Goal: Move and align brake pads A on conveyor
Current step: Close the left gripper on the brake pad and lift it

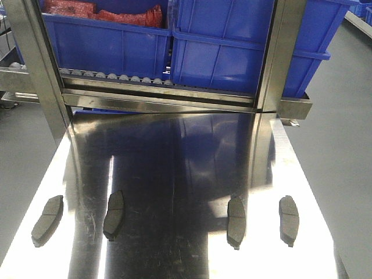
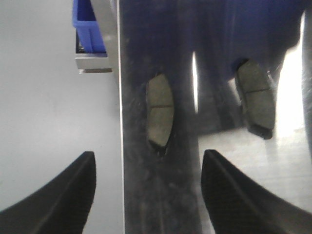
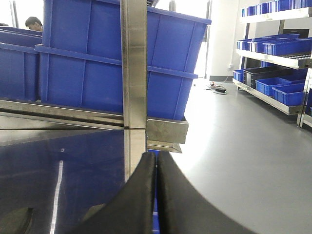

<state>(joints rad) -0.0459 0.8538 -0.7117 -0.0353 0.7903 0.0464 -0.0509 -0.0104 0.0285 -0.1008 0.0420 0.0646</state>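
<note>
Brake pads A [image 1: 236, 214] are lying in a loose row across the near part of the mirror-bright steel table [image 1: 174, 151], well apart from one another, each running roughly near to far. The left tool [image 2: 148, 153] is hovering released over the table's left edge, its fingers spread wide, with the leftmost pad [image 2: 160, 112] just ahead of the gap. The right tool [image 3: 156, 157] is clenched on nothing, its fingers pressing together.

The step in hand is judged to be picking up the leftmost pad. The tool is best centred over the pad's cross groove, with the fingers bracketing the short width and descending fully to the steel, because a thin pad on a slick surface is likely to skate and the table edge is close by.

The conveyor is appearing only as a strip of rollers under the blue bins, so the placing spot cannot be judged. Reflections are blurring the pad outlines, and the right tool is masking the table beneath it.
</note>
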